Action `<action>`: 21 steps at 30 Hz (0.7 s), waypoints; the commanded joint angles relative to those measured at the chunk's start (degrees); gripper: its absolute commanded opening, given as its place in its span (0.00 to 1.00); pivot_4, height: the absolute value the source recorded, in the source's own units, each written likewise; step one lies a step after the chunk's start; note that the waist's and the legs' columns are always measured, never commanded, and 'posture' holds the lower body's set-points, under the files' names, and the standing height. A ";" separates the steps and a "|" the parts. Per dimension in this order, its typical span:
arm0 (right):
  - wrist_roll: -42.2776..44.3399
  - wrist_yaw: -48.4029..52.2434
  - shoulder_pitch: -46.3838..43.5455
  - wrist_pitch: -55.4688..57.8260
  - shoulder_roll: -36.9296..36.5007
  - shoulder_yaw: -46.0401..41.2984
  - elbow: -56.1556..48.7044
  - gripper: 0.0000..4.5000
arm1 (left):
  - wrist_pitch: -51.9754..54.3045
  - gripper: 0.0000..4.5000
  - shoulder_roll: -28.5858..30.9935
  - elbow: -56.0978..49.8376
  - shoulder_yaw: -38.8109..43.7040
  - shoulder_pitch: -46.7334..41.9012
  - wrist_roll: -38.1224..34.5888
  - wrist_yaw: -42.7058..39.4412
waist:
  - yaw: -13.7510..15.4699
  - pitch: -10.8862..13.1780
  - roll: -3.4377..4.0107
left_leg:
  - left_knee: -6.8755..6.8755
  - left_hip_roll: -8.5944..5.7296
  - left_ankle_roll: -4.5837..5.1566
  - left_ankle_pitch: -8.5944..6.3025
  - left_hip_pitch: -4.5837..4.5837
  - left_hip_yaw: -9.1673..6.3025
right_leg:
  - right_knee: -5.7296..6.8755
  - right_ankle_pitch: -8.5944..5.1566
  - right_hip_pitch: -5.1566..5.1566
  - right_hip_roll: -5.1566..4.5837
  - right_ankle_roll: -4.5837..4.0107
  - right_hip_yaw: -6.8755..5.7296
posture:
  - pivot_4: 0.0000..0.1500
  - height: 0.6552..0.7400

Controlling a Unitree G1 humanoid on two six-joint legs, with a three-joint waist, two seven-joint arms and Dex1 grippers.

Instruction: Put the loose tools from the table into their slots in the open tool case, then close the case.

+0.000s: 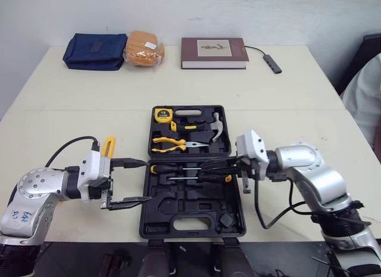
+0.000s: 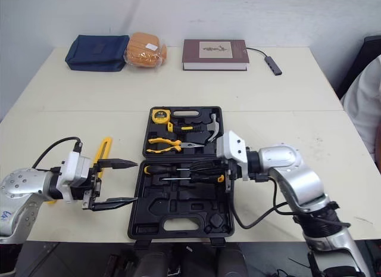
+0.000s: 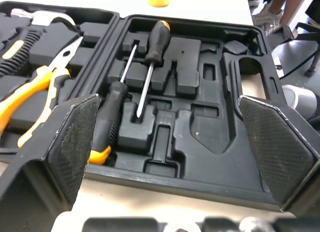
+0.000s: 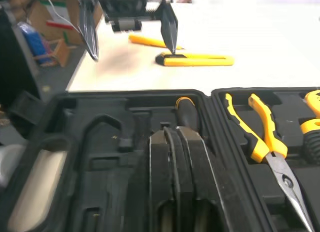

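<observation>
My left pincer (image 1: 146, 180) gapes just left of tool case (image 1: 238, 224); right pincer (image 1: 208, 165) pressed together over its screwdrivers (image 1: 166, 168); yellow tool (image 1: 108, 147) leftward.

No writing can be read with certainty. The dark red book (image 1: 214, 53) at the far side of the desk carries a pale panel on its cover, its print too small to make out. The yellow tape measure (image 1: 162, 115) in the case has a dial label, and the orange packet (image 1: 143, 49) a white tag, both illegible. Blue handwriting on the left arm (image 1: 21, 216) cannot be deciphered.
</observation>
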 commanded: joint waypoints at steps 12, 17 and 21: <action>-8.74 -0.13 0.69 -7.94 1.28 4.37 9.30 0.01 | -0.51 1.00 -0.23 -0.63 0.13 0.58 0.20 0.45 | 0.00 0.00 -0.01 | 0.04 0.00 0.01 0.01 0.00 -0.02 | 0.02 0.00 0.01 -0.01 0.00 0.01 | 1.00 1.00; -10.66 0.38 0.71 -9.07 0.67 5.25 11.31 0.01 | -0.61 1.00 -0.18 -0.62 0.06 0.51 0.46 0.64 | 0.00 0.00 0.00 | 0.04 0.01 0.00 0.02 0.01 -0.02 | 0.02 0.00 0.01 0.00 0.00 0.01 | 1.00 1.00; -11.94 -0.50 0.38 -8.43 0.96 5.59 13.14 0.01 | -0.65 1.00 -0.01 -0.73 0.04 0.53 0.56 0.76 | 0.02 -0.01 -0.02 | 0.06 0.01 0.00 0.02 0.02 -0.02 | 0.02 0.00 0.02 -0.02 0.00 0.01 | 1.00 1.00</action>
